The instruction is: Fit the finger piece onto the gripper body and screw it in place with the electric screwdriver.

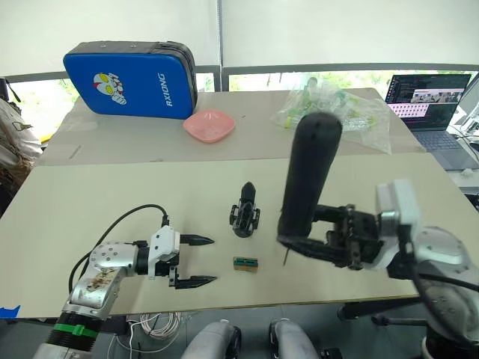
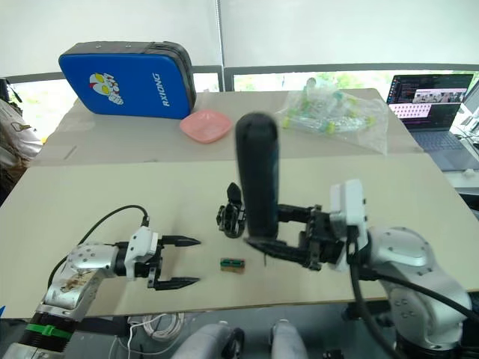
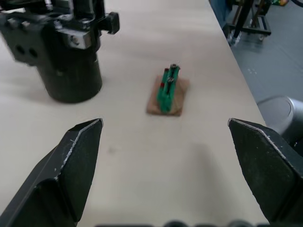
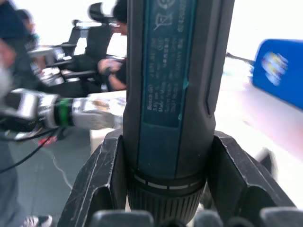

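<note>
blue padded case (image 1: pixel 131 78), pink bowl (image 1: pixel 209 125), bag of small items (image 1: pixel 340 112), open laptop (image 1: pixel 434 101), green-and-tan block (image 1: pixel 245 263)

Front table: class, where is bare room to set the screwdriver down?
Bare: between the left gripper and the far table's seam, and between the gripper body and the laptop. Crowded: around the green block, under the right gripper holding the screwdriver.

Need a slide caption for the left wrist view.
Open left gripper facing the green-and-tan block, gripper body beside it.
</note>
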Robot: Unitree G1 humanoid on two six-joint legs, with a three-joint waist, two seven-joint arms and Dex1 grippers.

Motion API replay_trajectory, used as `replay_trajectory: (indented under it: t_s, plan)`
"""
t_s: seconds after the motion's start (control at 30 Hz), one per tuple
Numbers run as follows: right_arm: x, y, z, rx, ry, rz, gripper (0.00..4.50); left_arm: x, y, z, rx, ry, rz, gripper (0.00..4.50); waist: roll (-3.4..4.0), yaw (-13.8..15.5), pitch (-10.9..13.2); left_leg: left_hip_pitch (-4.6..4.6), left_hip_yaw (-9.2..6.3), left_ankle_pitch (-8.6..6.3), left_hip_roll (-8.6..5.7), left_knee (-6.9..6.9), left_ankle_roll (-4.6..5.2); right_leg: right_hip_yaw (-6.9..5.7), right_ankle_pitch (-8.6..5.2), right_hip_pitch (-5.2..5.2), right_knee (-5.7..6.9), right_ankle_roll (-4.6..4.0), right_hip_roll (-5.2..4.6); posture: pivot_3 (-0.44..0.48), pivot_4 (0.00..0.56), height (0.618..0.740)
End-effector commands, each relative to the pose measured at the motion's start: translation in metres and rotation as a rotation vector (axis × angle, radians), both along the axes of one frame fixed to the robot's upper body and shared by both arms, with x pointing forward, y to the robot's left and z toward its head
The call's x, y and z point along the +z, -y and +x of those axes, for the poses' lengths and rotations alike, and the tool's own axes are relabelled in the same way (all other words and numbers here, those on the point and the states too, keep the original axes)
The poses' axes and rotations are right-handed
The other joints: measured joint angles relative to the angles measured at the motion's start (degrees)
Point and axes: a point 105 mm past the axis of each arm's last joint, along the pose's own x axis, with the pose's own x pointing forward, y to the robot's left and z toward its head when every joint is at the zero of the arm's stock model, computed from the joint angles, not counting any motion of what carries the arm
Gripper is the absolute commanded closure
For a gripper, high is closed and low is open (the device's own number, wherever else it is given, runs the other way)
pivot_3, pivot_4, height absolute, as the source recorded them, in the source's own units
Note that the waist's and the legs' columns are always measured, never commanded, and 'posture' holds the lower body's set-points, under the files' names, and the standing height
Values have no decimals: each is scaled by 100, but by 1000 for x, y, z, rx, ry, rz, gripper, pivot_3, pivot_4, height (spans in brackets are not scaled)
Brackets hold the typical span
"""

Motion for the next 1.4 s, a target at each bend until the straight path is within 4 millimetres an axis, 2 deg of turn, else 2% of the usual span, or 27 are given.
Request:
replay_trajectory:
  t_s: [0.03,0.17,0.27,0.5,0.8,1.4]
  plan:
    - [6,-4,7,0,125,49,2559,5,12,2,-26,30,-9,0,0,-13,0,13,0,-4,2,0,6,-1,0,15,0,0,2,0,150,740]
    - [-4,-12,9,54,157,27,2559,-1,24,6,-30,32,3,0,0,-13,0,27,-2,-5,6,-2,7,0,-1,22,0,-1,11,0,150,740]
    - [-7,-16,10,84,161,31,2559,-5,30,7,-31,29,6,0,0,-10,0,27,-5,11,8,-4,-18,0,-1,20,-1,-3,13,0,150,740]
    - [-9,-25,16,108,172,33,2559,-23,41,7,-31,21,35,0,0,0,0,27,-4,-5,6,-4,7,3,-1,21,-5,-3,13,0,150,740]
    - [-13,-33,15,144,126,34,2559,-33,40,7,-40,8,64,0,2,45,-1,33,-5,-7,5,-5,10,3,-1,26,-1,-3,10,0,150,740]
    - [-24,-35,19,149,91,2,2559,-38,39,2,-25,-17,58,0,3,59,-1,42,-5,-9,5,-6,13,4,-2,33,-2,-3,11,0,150,740]
